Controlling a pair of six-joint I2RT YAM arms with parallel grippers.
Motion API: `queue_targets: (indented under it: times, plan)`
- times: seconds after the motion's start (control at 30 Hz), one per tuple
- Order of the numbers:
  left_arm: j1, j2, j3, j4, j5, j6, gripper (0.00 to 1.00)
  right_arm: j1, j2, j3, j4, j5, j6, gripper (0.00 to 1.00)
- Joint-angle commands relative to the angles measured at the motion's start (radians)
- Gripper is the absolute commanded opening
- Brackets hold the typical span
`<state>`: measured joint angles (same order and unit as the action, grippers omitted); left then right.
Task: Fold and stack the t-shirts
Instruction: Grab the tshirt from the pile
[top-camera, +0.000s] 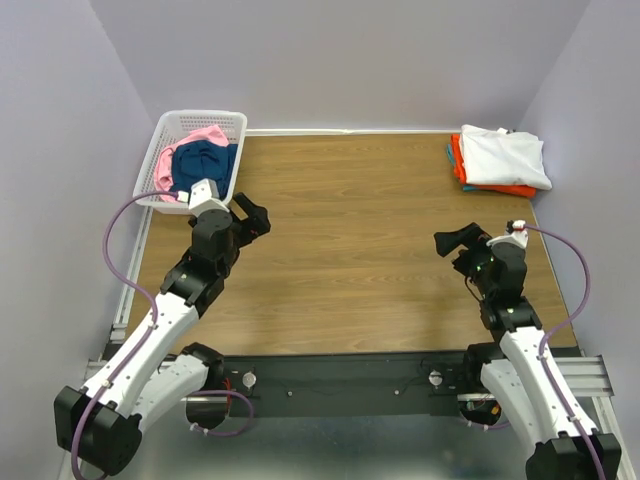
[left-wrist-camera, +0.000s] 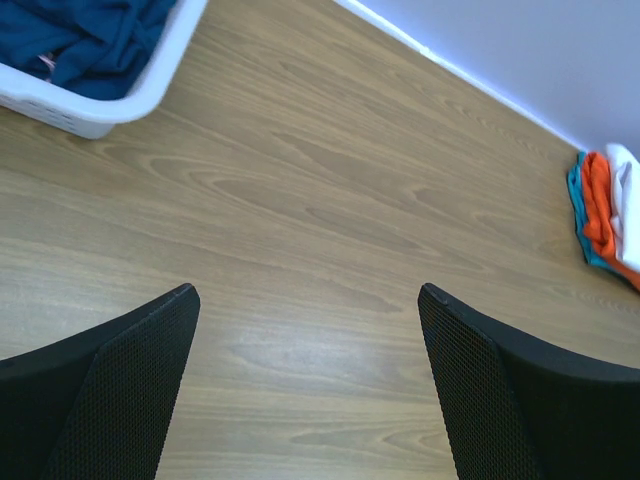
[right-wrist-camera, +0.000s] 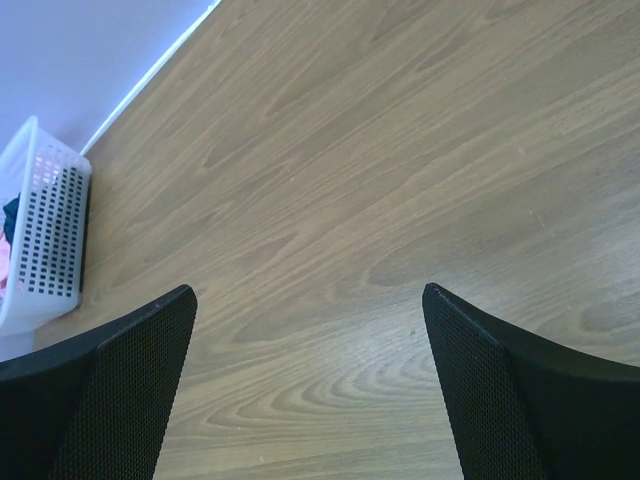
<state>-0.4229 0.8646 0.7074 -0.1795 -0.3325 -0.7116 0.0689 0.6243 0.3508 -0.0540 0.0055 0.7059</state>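
Looks like a short reach up-left from the wide-open, empty left gripper (top-camera: 253, 217) to the crumpled navy shirt (top-camera: 203, 165) in the upper-left basket (top-camera: 200, 114), way farther from the right gripper (top-camera: 453, 243), also gaping and empty, below the upper-right folded stack (top-camera: 500, 160).

A wood-grain table (top-camera: 350, 250) is seen, bordered by a pale strip along its far edge. Two things are carried on it, well apart. At 10 o'clock, in the far left corner, a white lattice basket (top-camera: 200, 114) is set. At 2 o'clock, in the far right corner, a stack of tees (top-camera: 500, 158) is laid, with the teal tee (left-wrist-camera: 576, 195) lowest, against the wood.
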Motion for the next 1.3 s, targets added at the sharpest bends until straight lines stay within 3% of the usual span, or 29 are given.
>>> queue_targets:
  times: [0.0,0.13,0.27,0.4,0.67,0.9,1.0,1.27]
  plan:
    - [0.004,-0.03,-0.016,0.084,-0.146,-0.023,0.97,0.002,-0.017,0.017,-0.012,0.011,0.007,1.0]
    - [0.006,0.011,-0.017,0.175,-0.203,0.037,0.98,0.002,0.017,0.022,-0.012,-0.033,0.015,1.0]
    - [0.048,0.117,0.087,0.135,-0.226,0.038,0.98,0.003,0.04,0.028,-0.012,-0.052,0.026,1.0]
    - [0.145,0.266,0.251,0.032,-0.154,0.081,0.98,0.003,0.054,0.03,-0.01,-0.067,0.029,1.0]
    - [0.412,0.575,0.507,0.068,0.076,0.185,0.98,0.002,0.058,0.033,-0.009,-0.087,0.018,1.0]
    - [0.486,0.931,0.857,-0.06,0.115,0.273,0.98,0.003,0.083,0.039,-0.007,-0.108,0.004,1.0]
    - [0.516,1.104,1.041,-0.112,0.194,0.288,0.98,0.003,0.094,0.04,-0.006,-0.099,-0.003,1.0]
    - [0.52,1.402,1.405,-0.294,0.149,0.319,0.98,0.002,0.137,0.045,-0.007,-0.073,-0.014,1.0]
